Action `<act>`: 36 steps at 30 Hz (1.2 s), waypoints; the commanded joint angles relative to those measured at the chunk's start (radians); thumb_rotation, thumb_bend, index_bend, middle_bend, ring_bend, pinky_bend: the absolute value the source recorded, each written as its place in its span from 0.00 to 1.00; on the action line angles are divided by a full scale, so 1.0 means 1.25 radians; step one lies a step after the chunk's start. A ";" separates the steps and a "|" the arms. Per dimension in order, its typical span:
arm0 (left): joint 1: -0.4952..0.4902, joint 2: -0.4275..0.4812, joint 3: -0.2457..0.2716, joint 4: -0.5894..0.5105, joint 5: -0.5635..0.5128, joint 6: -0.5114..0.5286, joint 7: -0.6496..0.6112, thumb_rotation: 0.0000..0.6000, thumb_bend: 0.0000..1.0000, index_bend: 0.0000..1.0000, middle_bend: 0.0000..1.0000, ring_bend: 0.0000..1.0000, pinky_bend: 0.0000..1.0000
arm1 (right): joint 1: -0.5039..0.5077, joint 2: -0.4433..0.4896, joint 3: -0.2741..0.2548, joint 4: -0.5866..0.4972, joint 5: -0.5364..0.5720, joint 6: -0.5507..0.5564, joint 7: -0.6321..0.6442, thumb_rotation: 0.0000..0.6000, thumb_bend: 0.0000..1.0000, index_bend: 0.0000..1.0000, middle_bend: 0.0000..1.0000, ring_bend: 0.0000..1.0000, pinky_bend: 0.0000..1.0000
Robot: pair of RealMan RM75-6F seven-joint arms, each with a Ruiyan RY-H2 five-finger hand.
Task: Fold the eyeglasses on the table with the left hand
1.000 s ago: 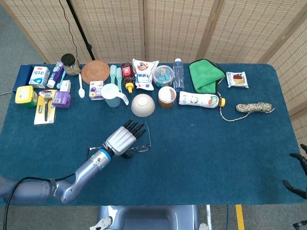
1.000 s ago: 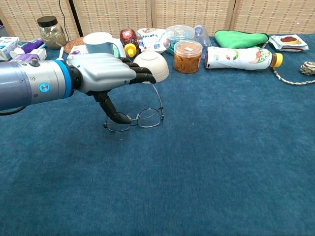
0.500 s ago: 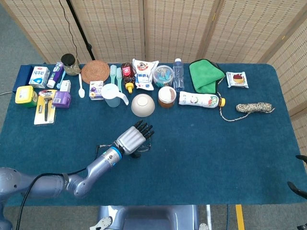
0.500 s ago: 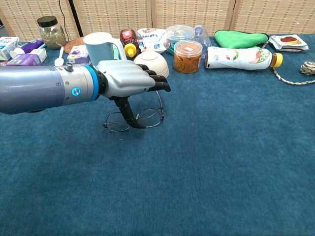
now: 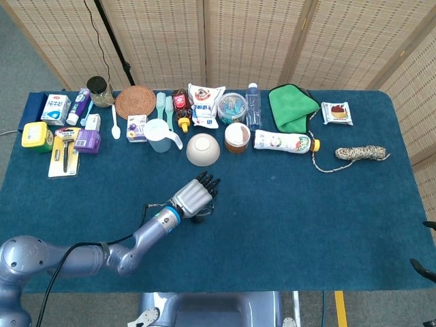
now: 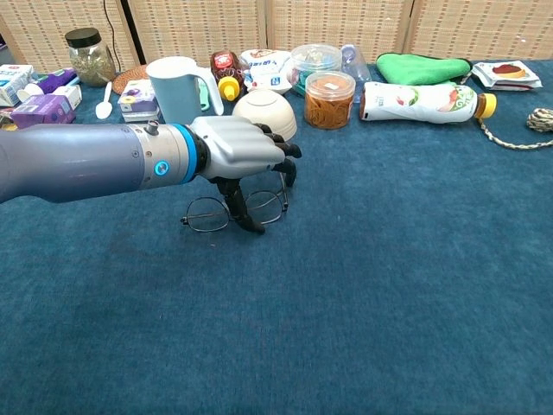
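The table (image 5: 306, 211), covered in blue cloth, carries a row of clutter along its far edge, and the white bowl (image 5: 203, 149) in that row serves as the landmark: the left hand (image 6: 246, 154) hangs just in front of it, toward the robot. Over the last second the left arm has moved further to the right, so the hand has travelled from beside the bowl's near-left to straight in front of it, and its fingers, which lay flat and extended, now curl downward at the tips. I take that to mean the hand is closing on the raised temple arm to push it flat; the fold looks under way, not finished. The eyeglasses (image 6: 207, 213) stand on the cloth directly under the hand, in front of the bowl, lenses facing the robot. The thumb reaches down in front of the frame near the bridge, though whether it presses the frame I cannot tell, and nothing is plainly gripped. The chest view shows the lenses, the thumb and the fingertips (image 6: 291, 150) hooked near the temple arm; the head view hides nearly all of this beneath the hand's back. The right hand (image 5: 429, 266) is only a dark sliver at the head view's edge, far right of the bowl, its fingers unreadable.
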 commanded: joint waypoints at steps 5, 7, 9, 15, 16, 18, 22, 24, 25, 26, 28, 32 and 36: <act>-0.001 0.001 0.008 -0.005 0.002 0.013 -0.007 0.55 0.20 0.32 0.00 0.00 0.00 | -0.001 0.002 0.001 -0.005 -0.001 0.001 -0.004 1.00 0.00 0.28 0.10 0.14 0.31; -0.001 0.002 0.011 -0.006 0.001 0.017 -0.007 0.55 0.20 0.34 0.00 0.00 0.00 | -0.001 0.003 0.001 -0.007 -0.002 0.000 -0.006 1.00 0.00 0.28 0.10 0.14 0.31; -0.001 0.005 0.013 -0.009 -0.002 0.018 -0.009 0.55 0.20 0.36 0.00 0.00 0.00 | 0.000 0.003 0.001 -0.010 -0.003 0.001 -0.009 1.00 0.00 0.28 0.10 0.14 0.31; -0.002 0.014 0.019 -0.017 -0.007 0.020 -0.013 0.55 0.20 0.36 0.00 0.00 0.00 | -0.002 0.006 0.002 -0.017 -0.003 0.003 -0.015 1.00 0.00 0.28 0.10 0.14 0.32; -0.002 0.015 0.020 -0.018 -0.006 0.020 -0.014 0.55 0.20 0.35 0.00 0.00 0.00 | -0.002 0.006 0.003 -0.018 -0.003 0.004 -0.016 1.00 0.00 0.28 0.10 0.14 0.32; -0.003 0.018 0.023 -0.020 -0.006 0.019 -0.014 0.55 0.20 0.32 0.00 0.00 0.00 | -0.003 0.007 0.002 -0.020 -0.004 0.005 -0.018 1.00 0.00 0.28 0.10 0.14 0.32; -0.005 0.024 0.031 -0.024 -0.003 0.023 -0.006 0.55 0.20 0.26 0.00 0.00 0.00 | -0.004 0.008 0.002 -0.024 -0.005 0.007 -0.022 1.00 0.00 0.28 0.10 0.14 0.32; -0.007 0.028 0.037 -0.028 -0.004 0.026 0.002 0.55 0.20 0.24 0.00 0.00 0.00 | -0.004 0.008 0.003 -0.026 -0.005 0.007 -0.023 1.00 0.00 0.28 0.10 0.14 0.33; -0.008 0.031 0.040 -0.031 -0.003 0.027 0.005 0.55 0.20 0.23 0.00 0.00 0.00 | -0.004 0.008 0.003 -0.026 -0.004 0.006 -0.023 1.00 0.00 0.28 0.10 0.14 0.33; -0.009 0.035 0.041 -0.034 -0.003 0.027 0.006 0.55 0.20 0.23 0.00 0.00 0.00 | -0.003 0.008 0.003 -0.027 -0.005 0.005 -0.023 1.00 0.00 0.28 0.10 0.14 0.33; -0.011 0.042 0.043 -0.038 0.002 0.025 0.006 0.56 0.20 0.23 0.00 0.00 0.00 | -0.003 0.008 0.003 -0.027 -0.005 0.004 -0.025 1.00 0.00 0.28 0.10 0.14 0.33; -0.014 0.049 0.042 -0.044 0.003 0.019 -0.003 0.57 0.20 0.22 0.00 0.00 0.00 | -0.003 0.008 0.003 -0.029 -0.004 0.003 -0.026 1.00 0.00 0.28 0.10 0.14 0.33; -0.021 0.054 0.048 -0.044 0.004 0.012 0.001 0.61 0.20 0.22 0.00 0.00 0.00 | -0.003 0.008 0.004 -0.030 -0.002 0.003 -0.028 1.00 0.00 0.28 0.10 0.14 0.33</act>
